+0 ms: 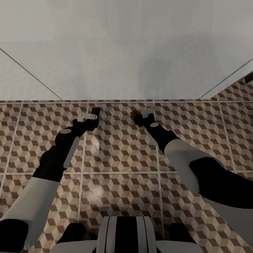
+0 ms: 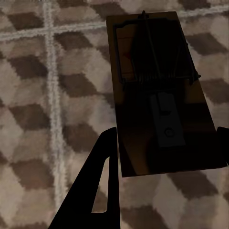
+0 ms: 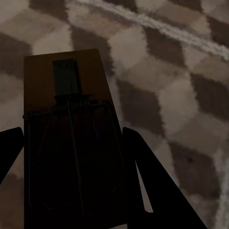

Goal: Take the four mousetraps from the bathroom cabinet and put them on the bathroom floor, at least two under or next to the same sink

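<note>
Patterned tiles of brown, beige and white cubes make up the bathroom floor [image 1: 119, 154], which runs forward to a pale, smooth white surface [image 1: 126, 49] rising across the upper part of the head view. Both arms reach forward and down over the tiles, side by side and apart from each other. At the end of the left arm, the left gripper [image 1: 94, 114] carries a small dark piece that the head view leaves too small to read; the left wrist view shows it as a mousetrap [image 2: 160, 95], a flat brown wooden board with a wire spring and bar, sitting between the two dark fingers [image 2: 98, 183] with the tiles and a pale grout line behind it. The right gripper [image 1: 136, 115] likewise pinches a second mousetrap [image 3: 69, 138], whose board lies between its black fingers [image 3: 152, 181] in the right wrist view, the wire frame and a dark plate visible on its face. Whether either board touches the tiles cannot be told. Near the bottom edge of the head view sits the robot's black-and-white trunk [image 1: 126, 235].
</note>
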Controlling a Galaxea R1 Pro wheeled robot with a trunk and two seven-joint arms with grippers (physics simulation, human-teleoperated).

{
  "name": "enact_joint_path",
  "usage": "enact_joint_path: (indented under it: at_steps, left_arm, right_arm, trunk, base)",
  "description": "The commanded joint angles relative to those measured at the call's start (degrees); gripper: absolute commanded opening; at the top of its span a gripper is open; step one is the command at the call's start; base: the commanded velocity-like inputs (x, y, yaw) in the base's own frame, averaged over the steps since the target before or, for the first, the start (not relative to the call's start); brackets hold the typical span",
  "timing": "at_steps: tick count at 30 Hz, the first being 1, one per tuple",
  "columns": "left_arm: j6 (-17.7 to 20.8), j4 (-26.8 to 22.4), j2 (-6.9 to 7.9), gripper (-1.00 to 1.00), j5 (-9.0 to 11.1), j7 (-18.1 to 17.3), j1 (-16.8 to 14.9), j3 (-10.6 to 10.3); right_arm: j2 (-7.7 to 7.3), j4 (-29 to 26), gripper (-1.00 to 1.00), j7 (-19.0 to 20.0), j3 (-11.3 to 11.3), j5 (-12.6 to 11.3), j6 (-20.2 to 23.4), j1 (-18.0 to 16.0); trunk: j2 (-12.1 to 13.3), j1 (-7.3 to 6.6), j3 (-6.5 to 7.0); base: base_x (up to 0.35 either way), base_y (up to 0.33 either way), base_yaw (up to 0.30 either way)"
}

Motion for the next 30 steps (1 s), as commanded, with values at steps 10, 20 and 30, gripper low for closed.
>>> enact_joint_path:
  at_steps: [10, 20, 30]
  left_arm:
    - [-8.5, 2.2, -0.13, -1.0, 0.5, -0.1, 0.4, -0.3]
    - [-15.9, 8.0, -0.67, -1.0, 0.3, 0.2, 0.6, -5.7]
    - [-23.4, 16.1, -1.64, -1.0, 0.1, 0.3, 0.6, -6.0]
  right_arm:
    - [0.02, 0.1, -1.0, -0.3, 0.1, 0.5, -0.4, 0.0]
    - [-0.21, 0.0, -1.0, -0.2, 0.2, 0.5, -0.7, 0.0]
    - [-0.22, 0.0, -1.0, -0.2, 0.3, 0.4, -0.8, 0.0]
  trunk:
    - [0.0, -0.01, -0.03]
    - [0.0, -0.01, -0.03]
    - [0.0, -0.01, -0.03]
  base:
    - [0.0, 0.0, 0.0]
    - [0.0, 0.0, 0.0]
    - [0.0, 0.0, 0.0]
